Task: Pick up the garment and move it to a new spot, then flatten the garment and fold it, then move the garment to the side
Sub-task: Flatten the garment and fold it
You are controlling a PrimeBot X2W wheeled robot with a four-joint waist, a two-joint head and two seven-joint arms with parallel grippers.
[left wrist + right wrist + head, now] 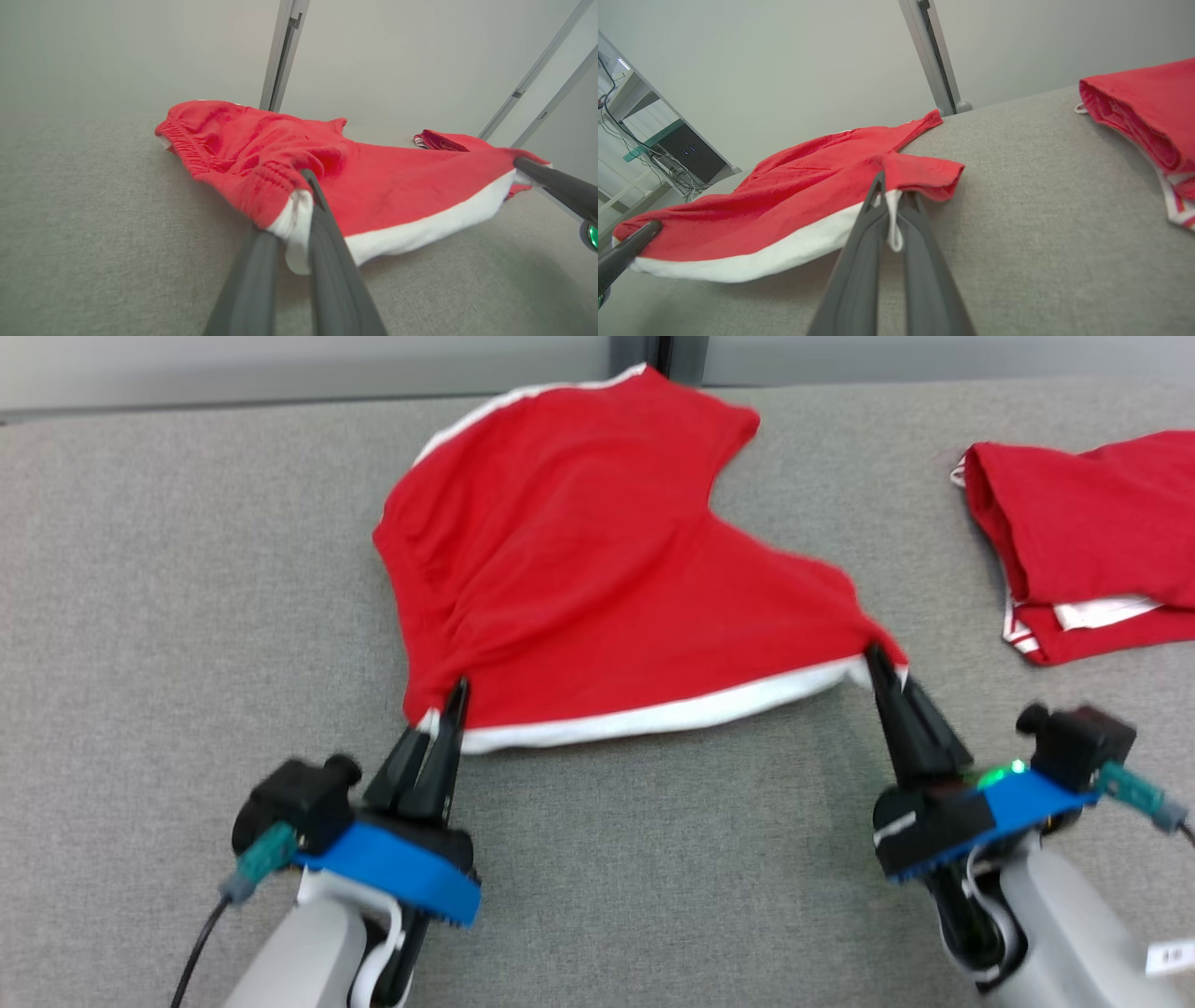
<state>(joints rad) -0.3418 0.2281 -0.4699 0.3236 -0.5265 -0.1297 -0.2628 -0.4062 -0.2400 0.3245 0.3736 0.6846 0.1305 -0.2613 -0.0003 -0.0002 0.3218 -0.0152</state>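
Note:
The garment (579, 560) is a pair of red shorts with a white band, spread over the grey table (168, 569). Its near edge hangs a little above the surface between both grippers. My left gripper (450, 702) is shut on the near left corner of the band, which the left wrist view shows as white cloth pinched between the fingers (322, 219). My right gripper (882, 665) is shut on the near right corner. In the right wrist view the garment (794, 196) stretches leftward from that gripper (891, 196).
A second red garment (1092, 532) lies folded at the table's right edge, also seen as a red pile (1153, 107) in the right wrist view. A wall with a metal post (282, 51) stands behind the table. Grey surface lies bare at the left and front.

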